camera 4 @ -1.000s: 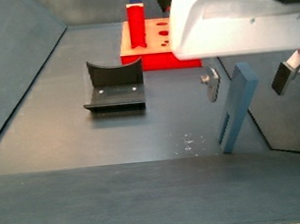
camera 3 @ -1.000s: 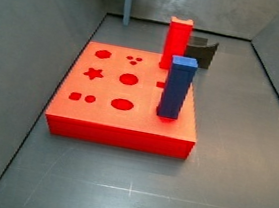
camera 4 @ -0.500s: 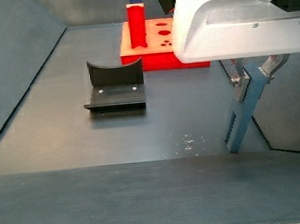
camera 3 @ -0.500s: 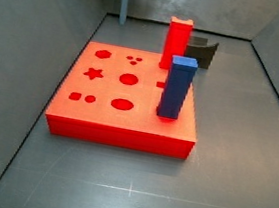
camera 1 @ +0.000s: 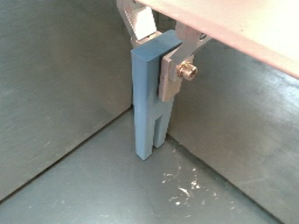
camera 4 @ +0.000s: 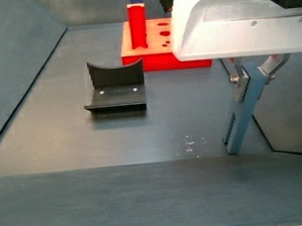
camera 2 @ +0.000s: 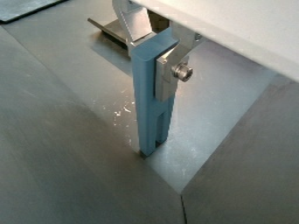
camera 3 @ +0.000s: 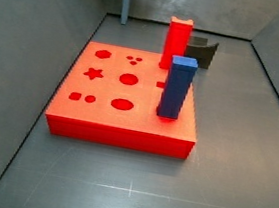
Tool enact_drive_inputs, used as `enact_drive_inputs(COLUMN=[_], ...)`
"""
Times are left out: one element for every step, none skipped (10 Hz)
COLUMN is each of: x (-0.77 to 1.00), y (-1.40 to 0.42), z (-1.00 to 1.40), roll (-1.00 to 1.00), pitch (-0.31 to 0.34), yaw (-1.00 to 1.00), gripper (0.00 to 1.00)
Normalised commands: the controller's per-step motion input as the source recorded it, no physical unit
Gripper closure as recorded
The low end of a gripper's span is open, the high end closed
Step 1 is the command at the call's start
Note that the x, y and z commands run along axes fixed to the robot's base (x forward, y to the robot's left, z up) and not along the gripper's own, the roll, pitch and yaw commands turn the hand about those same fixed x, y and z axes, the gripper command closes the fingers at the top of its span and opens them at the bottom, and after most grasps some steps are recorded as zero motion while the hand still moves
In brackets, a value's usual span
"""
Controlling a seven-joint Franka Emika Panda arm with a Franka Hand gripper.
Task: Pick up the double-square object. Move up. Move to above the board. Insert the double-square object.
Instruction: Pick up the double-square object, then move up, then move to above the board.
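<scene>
The double-square object (camera 1: 149, 105) is a tall light-blue bar with a groove splitting its lower end. It stands upright with that end on the grey floor, near a wall. My gripper (camera 1: 156, 63) is shut on its upper end, one silver finger (camera 2: 170, 77) flat against each side, as both wrist views show. In a side view the same bar (camera 4: 240, 112) hangs below the white gripper body (camera 4: 250, 71), well away from the red board (camera 4: 161, 44). The board (camera 3: 103, 100) has star, round and paired small holes in its top.
An upright dark-blue block (camera 3: 177, 87) and an upright red block (camera 3: 178, 40) stand on the board's right side. The dark fixture (camera 4: 113, 85) sits on the floor apart from the board and the bar. Grey walls enclose the floor.
One second ago the fingers stood apart on either side of the bar; they have since shut on it. The bar stays on the floor.
</scene>
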Motion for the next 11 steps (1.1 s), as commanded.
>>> enact_drive_inputs(x=[0.00,0.00,0.00,0.00,0.00,0.00,-0.01,0.00,0.00,-0.01,0.23], y=[0.00,0.00,0.00,0.00,0.00,0.08,0.06,0.04,0.02,0.01,0.08], z=[0.00,0.00,0.00,0.00,0.83,0.76,0.60,0.51,0.35,0.19,1.00], roll=[0.00,0.00,0.00,0.00,0.00,0.02,0.04,0.05,0.07,0.08,-0.14], pitch=[0.000,0.000,0.000,0.000,0.000,0.040,0.099,0.114,0.130,0.120,0.254], yaw=[0.00,0.00,0.00,0.00,0.00,0.03,0.02,0.02,0.02,0.03,0.03], gripper=[1.00,1.00,1.00,1.00,1.00,1.00,1.00,1.00,1.00,1.00,1.00])
